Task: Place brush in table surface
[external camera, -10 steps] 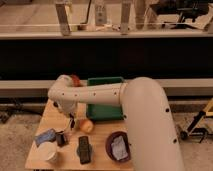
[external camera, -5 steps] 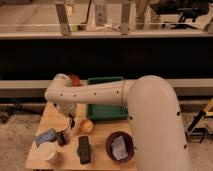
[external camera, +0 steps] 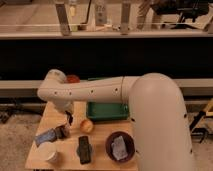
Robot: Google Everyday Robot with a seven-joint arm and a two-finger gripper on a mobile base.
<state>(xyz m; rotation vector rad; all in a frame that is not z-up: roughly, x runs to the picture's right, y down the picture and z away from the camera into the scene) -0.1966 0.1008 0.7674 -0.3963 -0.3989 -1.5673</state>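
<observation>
The brush (external camera: pixel 62 131) is held in my gripper above the light wooden table surface (external camera: pixel 55 112) at the left, with its dark blocky head and tan patch next to a blue-grey flat piece (external camera: pixel 46 136). My gripper (external camera: pixel 69 119) hangs from the white arm just above and slightly right of the brush. It touches the brush.
A green tray (external camera: pixel 106 111) sits at the back of the table, with a red object (external camera: pixel 73 79) behind the arm. An orange fruit (external camera: pixel 86 125), a flat black block (external camera: pixel 84 149), a dark bowl (external camera: pixel 120 146) and a white cup (external camera: pixel 48 152) stand toward the front.
The arm's wrist end has shifted slightly left and the gripper has risen a little. The brush has moved up with the gripper; the things on the table have stayed in place.
</observation>
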